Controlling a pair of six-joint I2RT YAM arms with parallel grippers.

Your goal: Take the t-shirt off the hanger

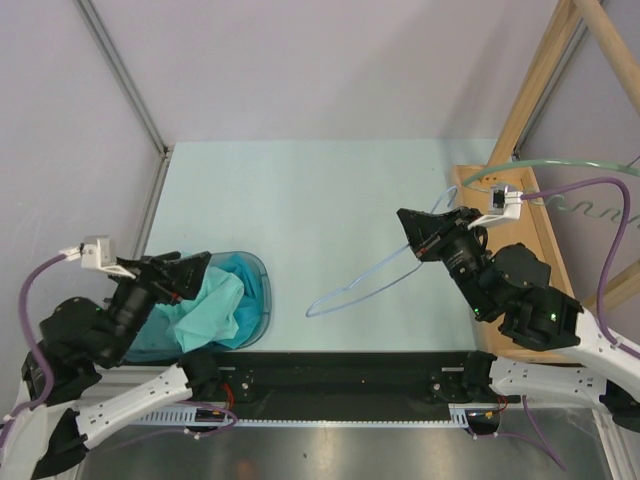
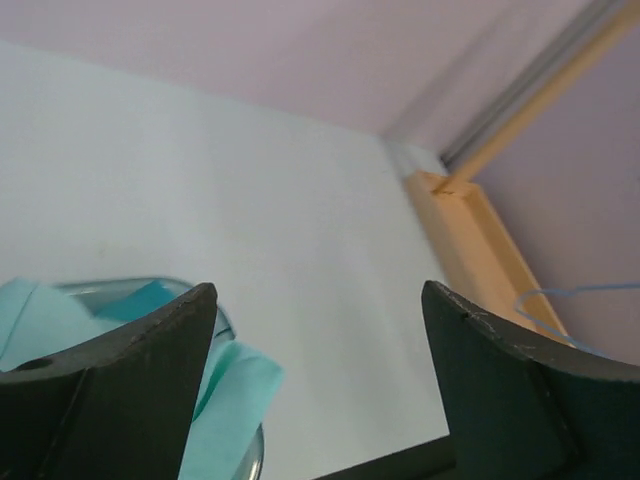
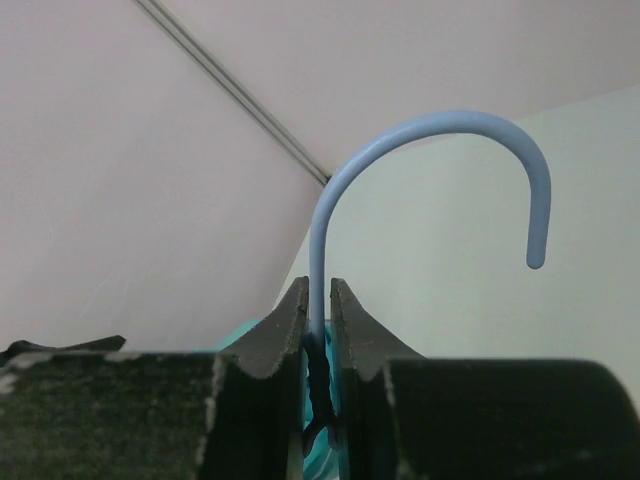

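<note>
- Counter (image 1: 330,200): 1 tub (image 1: 263,285) at its 8 o'clock corner, w/ 1 teal t-shirt (image 1: 215,312) bunched inside, already off the hanger.
- 1 wire hanger (image 3: 432,121), bare, long axis approx 8-to-2 o'clock, well apart from the shirt, at 3 o'clock of it.
- Right claw (image 1: 414,236): pinched tight on hanger neck, below the hook.
- Left claw (image 2: 318,322): wide open, nothing in it, hovers over the shirt; nearer arm.
</note>
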